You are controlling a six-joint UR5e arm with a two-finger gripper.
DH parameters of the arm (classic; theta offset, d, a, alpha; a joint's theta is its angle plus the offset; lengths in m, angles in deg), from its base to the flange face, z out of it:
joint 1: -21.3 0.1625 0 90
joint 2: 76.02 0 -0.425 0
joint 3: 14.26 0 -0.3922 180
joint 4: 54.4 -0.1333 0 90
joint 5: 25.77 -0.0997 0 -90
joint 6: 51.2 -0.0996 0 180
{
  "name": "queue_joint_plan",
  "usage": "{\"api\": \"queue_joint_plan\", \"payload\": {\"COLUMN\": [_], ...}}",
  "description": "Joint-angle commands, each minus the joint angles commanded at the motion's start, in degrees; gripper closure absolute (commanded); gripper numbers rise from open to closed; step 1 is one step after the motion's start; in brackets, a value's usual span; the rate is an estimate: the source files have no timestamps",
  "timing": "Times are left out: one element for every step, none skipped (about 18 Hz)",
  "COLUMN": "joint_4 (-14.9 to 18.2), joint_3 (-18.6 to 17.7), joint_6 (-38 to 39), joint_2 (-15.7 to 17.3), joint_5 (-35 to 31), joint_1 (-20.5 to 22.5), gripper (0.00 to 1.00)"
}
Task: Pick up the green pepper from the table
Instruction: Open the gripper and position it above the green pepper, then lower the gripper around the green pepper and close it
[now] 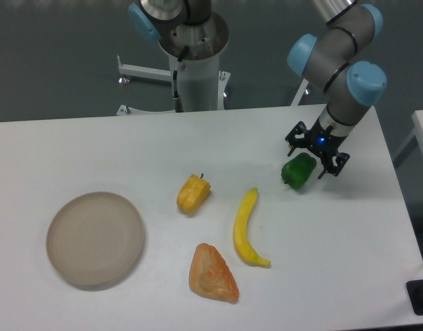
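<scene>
Far left on the white worktop [73, 148], near the front-left corner, sits a round beige plate [95, 238]. Moving right, a yellow pepper [193, 194] lies around the middle, with an orange wedge of pastry [212, 274] closer to the front edge. Just right of those, a banana [246, 227] stretches front to back. Further right, towards the right edge, there's the green pepper [298, 171], resting on the worktop. And right over it, the end effector [313, 153] on the arm [339, 65] hangs with its black fingers spread apart, one above the pepper's back left and one at its right side, nothing clamped, blue light glowing at the wrist.
</scene>
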Motion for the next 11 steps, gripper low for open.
{"api": "queue_joint_plan", "payload": {"joint_4": [0.00, 0.09, 0.00, 0.09, 0.09, 0.09, 0.09, 0.09, 0.09, 0.09, 0.26], "joint_3": [0.26, 0.44, 0.62, 0.79, 1.14, 1.41, 1.76, 1.93, 2.37, 3.16, 4.47], "joint_6": [-0.09, -0.09, -0.09, -0.09, -0.09, -0.17, -0.17, -0.17, -0.26, -0.26, -0.26], "joint_2": [0.00, 0.00, 0.09, 0.09, 0.09, 0.00, 0.00, 0.00, 0.00, 0.00, -0.09], "joint_5": [0.00, 0.00, 0.00, 0.00, 0.00, 0.00, 0.00, 0.00, -0.09, -0.09, -0.09], "joint_1": [0.00, 0.00, 0.00, 0.00, 0.00, 0.00, -0.09, -0.09, -0.09, -0.17, -0.70], "gripper": [0.24, 0.38, 0.47, 0.57, 0.63, 0.66, 0.69, 0.70, 0.70, 0.71, 0.71]}}
